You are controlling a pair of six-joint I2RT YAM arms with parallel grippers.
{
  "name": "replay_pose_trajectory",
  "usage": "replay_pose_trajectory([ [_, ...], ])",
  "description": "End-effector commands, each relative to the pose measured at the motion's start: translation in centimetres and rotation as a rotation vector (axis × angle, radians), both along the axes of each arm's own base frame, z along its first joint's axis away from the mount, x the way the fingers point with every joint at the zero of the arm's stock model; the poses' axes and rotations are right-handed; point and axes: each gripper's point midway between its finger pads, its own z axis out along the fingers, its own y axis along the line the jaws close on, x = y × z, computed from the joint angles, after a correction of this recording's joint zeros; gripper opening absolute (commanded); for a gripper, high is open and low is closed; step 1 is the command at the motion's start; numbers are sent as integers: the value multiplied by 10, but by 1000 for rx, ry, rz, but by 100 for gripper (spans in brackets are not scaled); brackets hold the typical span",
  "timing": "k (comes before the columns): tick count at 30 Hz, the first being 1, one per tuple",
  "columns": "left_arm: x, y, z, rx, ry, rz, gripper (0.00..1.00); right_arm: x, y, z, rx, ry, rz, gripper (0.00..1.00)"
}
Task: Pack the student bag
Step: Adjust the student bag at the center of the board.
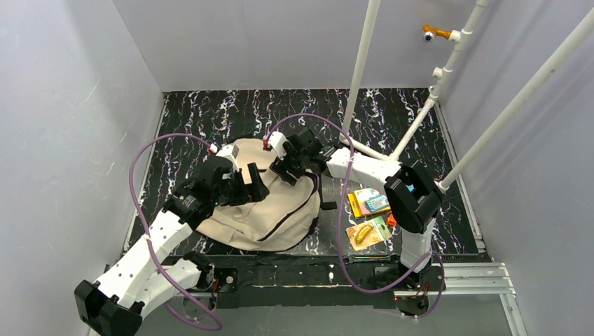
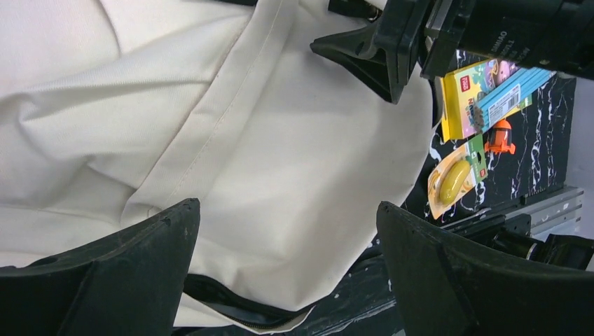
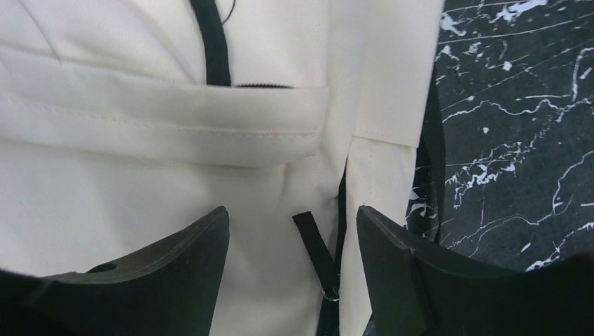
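On the dark marbled table [image 1: 210,112], left of the colourful packets [image 1: 368,203], lay the student bag [image 1: 270,210], slumped flat. Both arms hovered over it: the left gripper [image 2: 287,210] was spread wide and empty, while the right gripper [image 3: 293,217] was parted and gripped nothing, a thin black pull tab [image 3: 312,241] lying between its jaws. By the look of it, the bag was being opened (nothing seemed packed yet). Next would come a fine pinch on that narrow tab, with the soft, creased canvas pinned, since slack cloth bunches easily.
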Motion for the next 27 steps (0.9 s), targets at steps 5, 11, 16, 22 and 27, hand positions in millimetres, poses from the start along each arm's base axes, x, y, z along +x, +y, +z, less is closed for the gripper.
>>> replay_pose_trajectory([
  [5,-13,11,-13,30,34,4,97,10,-5,-11,-95,-34,101,64],
  [11,-8,-6,-17,-12,67,-38,97,26,-18,-14,-114,-109,-6,44],
  [16,9,-32,-22,-91,110,-50,95,33,-23,-5,-101,-153,-57,19],
  [22,45,-49,-22,-161,86,45,91,30,-26,30,6,-193,-123,1],
  [27,64,-48,-27,-112,99,66,89,17,-23,54,138,-166,-152,1],
])
